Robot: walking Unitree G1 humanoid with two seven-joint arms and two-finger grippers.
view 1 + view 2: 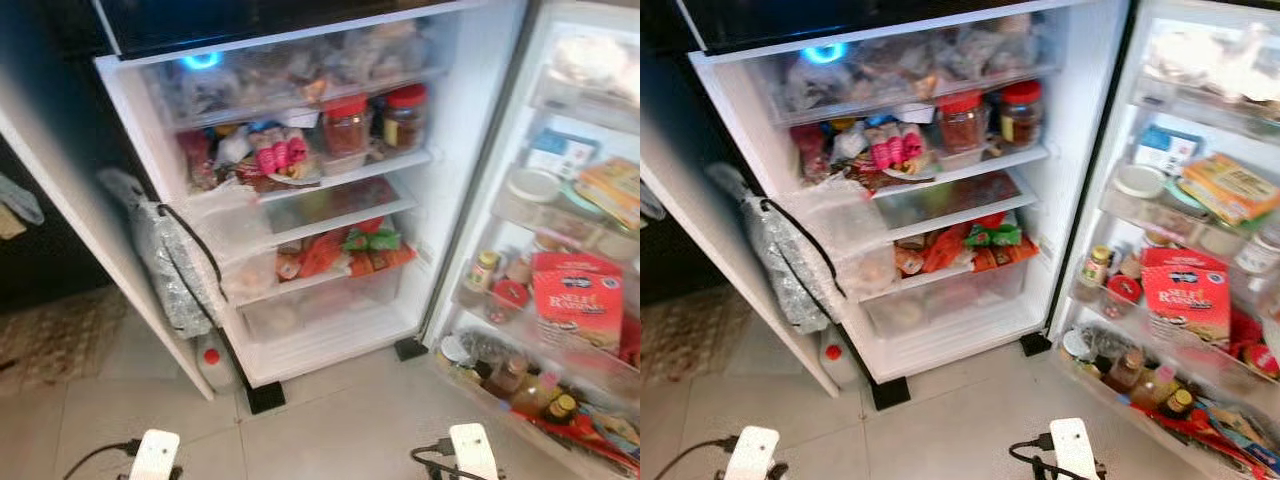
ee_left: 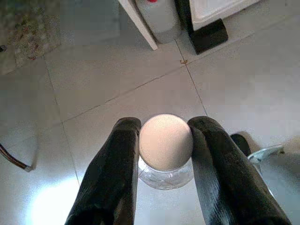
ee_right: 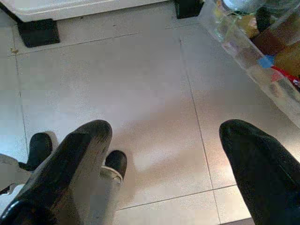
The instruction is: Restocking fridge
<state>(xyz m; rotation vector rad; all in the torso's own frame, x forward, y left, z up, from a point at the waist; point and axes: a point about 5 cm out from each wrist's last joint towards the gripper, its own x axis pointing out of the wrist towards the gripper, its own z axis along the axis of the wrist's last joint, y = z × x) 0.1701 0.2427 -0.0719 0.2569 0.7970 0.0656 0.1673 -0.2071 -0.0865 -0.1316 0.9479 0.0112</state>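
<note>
Nearest, the left pincer (image 2: 164, 164) is clenched around a small glass jar (image 2: 166, 147) with a pale lid, low above the tiled floor (image 2: 234, 84) in front of the fridge (image 1: 300, 200). The right pincer (image 3: 164, 154) is released and carries nothing. Farther, the fridge stands with its door (image 1: 560, 280) open, and its shelves are crowded; the middle glass shelf (image 1: 330, 205) seems to have free room. The step in hand appears to be carrying the jar to the fridge. The next move probably calls for raising the jar and choosing a free place.

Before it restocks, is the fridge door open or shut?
Open. The fridge door is swung wide, so the inner shelves and the door racks' bottles and boxes show.
</note>
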